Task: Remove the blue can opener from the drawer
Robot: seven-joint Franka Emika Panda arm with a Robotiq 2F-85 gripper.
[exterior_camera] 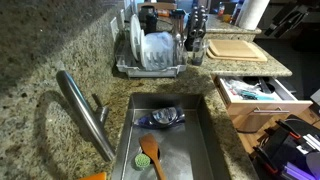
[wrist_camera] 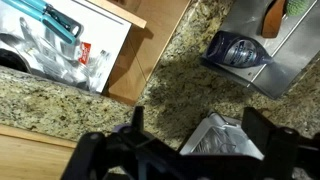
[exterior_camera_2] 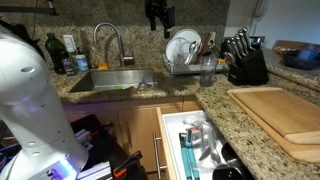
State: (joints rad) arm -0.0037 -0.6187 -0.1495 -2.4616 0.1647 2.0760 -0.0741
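The drawer [exterior_camera: 262, 107] stands pulled open at the counter's edge, with light wood sides and a white inside; it also shows in the other exterior view [exterior_camera_2: 163, 140] and the wrist view [wrist_camera: 118, 62]. The blue can opener [exterior_camera: 249, 92] lies inside it among clear and dark utensils, its teal handles visible in an exterior view [exterior_camera_2: 185, 152] and at the wrist view's top left [wrist_camera: 45, 15]. My gripper [exterior_camera_2: 158, 15] hangs high above the counter between the sink and the drawer. In the wrist view the gripper [wrist_camera: 198, 122] is open and empty.
A steel sink [exterior_camera: 128, 130] holds a dark blue bottle [exterior_camera: 165, 116] and a wooden spatula [exterior_camera: 150, 152]. A dish rack with plates [exterior_camera: 152, 52], a knife block [exterior_camera_2: 245, 62], a wooden cutting board [exterior_camera_2: 285, 110] and a faucet [exterior_camera: 85, 110] stand on the granite counter.
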